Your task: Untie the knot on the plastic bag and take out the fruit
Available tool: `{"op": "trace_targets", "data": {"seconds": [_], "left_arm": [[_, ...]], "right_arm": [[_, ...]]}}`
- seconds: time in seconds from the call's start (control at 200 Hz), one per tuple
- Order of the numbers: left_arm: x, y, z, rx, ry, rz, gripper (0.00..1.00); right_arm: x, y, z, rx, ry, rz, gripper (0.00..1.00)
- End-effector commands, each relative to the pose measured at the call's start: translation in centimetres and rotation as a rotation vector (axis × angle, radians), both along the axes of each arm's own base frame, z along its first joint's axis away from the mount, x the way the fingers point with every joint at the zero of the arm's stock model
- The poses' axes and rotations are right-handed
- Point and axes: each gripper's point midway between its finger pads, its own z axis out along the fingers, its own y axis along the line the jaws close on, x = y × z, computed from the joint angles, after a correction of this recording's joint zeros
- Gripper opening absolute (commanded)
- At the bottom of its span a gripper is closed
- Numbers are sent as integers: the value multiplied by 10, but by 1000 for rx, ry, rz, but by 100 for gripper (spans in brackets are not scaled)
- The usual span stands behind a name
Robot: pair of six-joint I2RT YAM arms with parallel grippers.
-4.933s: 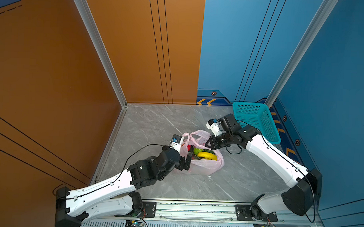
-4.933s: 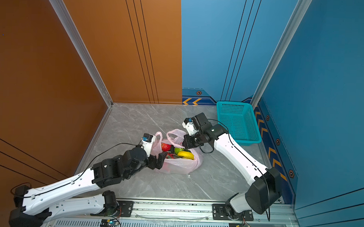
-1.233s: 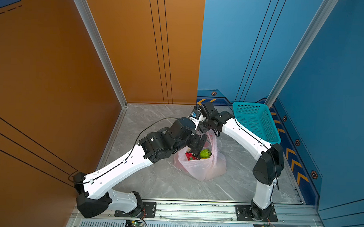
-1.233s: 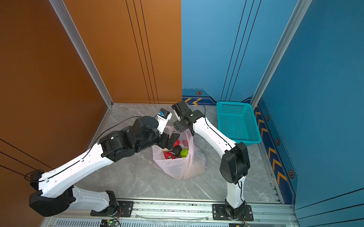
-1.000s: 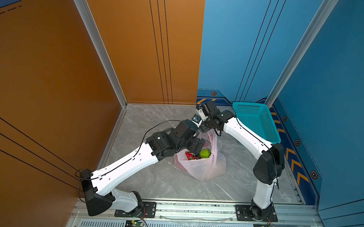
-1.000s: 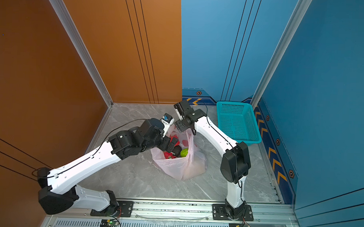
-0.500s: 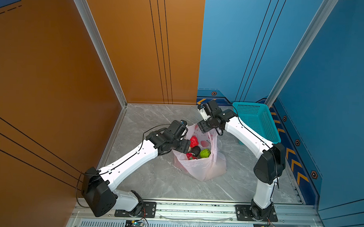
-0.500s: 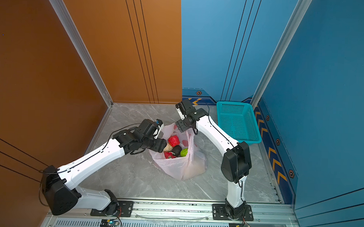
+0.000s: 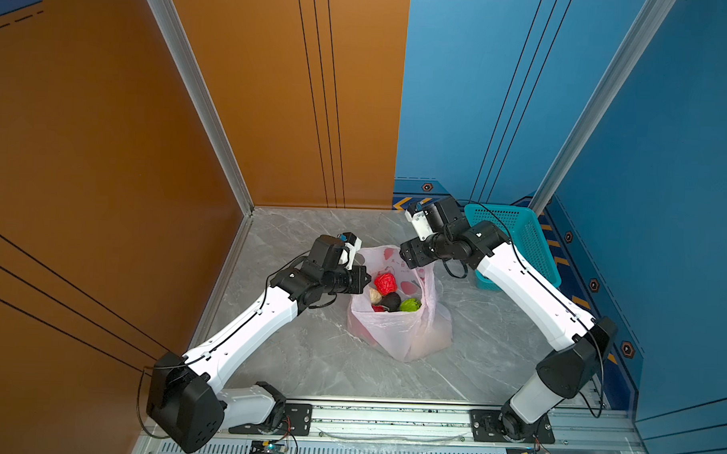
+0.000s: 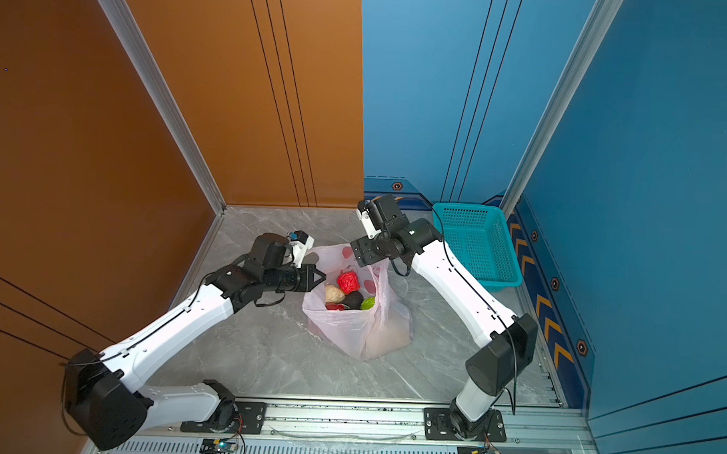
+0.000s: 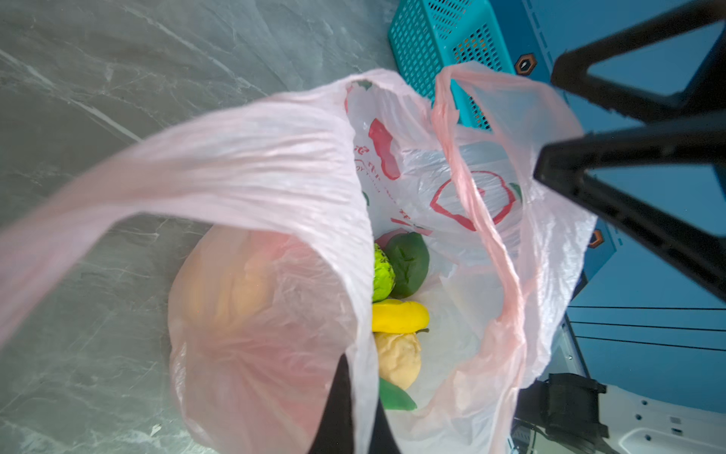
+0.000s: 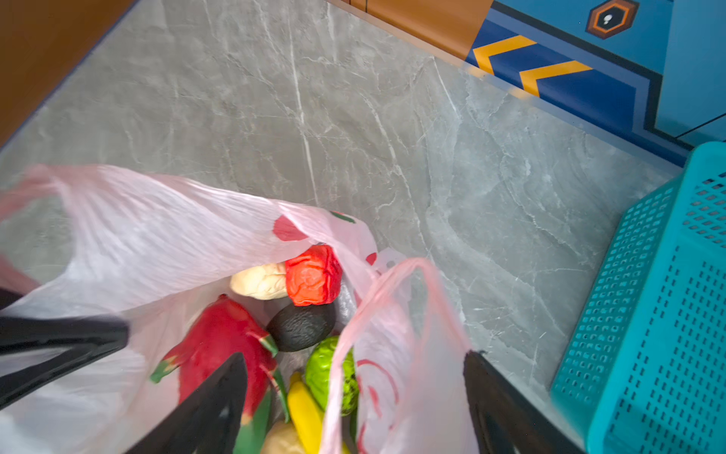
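Note:
The pale pink plastic bag (image 9: 395, 333) (image 10: 350, 331) stands on the floor with its mouth wide. No knot shows; its loop handle (image 12: 393, 298) (image 11: 471, 204) hangs free. Inside lies the fruit: a red lumpy piece (image 9: 385, 283) (image 12: 312, 275), dark avocado (image 12: 300, 326), dragon fruit (image 12: 220, 342), green bumpy fruit (image 11: 382, 275), banana (image 11: 398, 316) and a cream piece (image 11: 396, 359). My left gripper (image 9: 366, 279) (image 10: 321, 277) (image 11: 359, 377) is shut on the bag's left rim. My right gripper (image 9: 406, 258) (image 12: 353, 355) is open at the far rim, astride the loop handle.
A teal perforated basket (image 9: 515, 241) (image 10: 473, 244) (image 12: 660, 314) stands at the back right against the blue wall. Orange wall panels close off the left and back. A metal rail runs along the front edge.
My left gripper has moved back and shut on the bag's left rim. The right gripper shifted slightly back. The bag's mouth stands wider.

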Motion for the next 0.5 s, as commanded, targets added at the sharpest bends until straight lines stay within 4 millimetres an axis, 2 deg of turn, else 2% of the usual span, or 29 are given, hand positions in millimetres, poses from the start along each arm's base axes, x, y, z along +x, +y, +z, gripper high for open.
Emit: {"op": "trace_targets", "data": {"seconds": [0.0, 0.075, 0.145, 0.165, 0.376, 0.496], "left_arm": [[-3, -6, 27, -136, -29, 10, 0], [-6, -5, 36, -149, -46, 19, 0], [-9, -4, 42, -152, -65, 27, 0], [-12, -2, 30, -136, -44, 31, 0], [-29, -5, 19, -122, -31, 28, 0], [-39, -3, 12, -109, -36, 43, 0]], "right_arm": [[-37, 1, 11, 36, 92, -51, 87], [-52, 3, 4, 8, 125, -100, 86], [-56, -6, -7, -73, 115, -179, 86], [-55, -11, -11, -109, 107, -214, 86], [-46, -43, -42, -387, 63, -411, 88], [-42, -57, -54, -528, 14, -455, 83]]}}
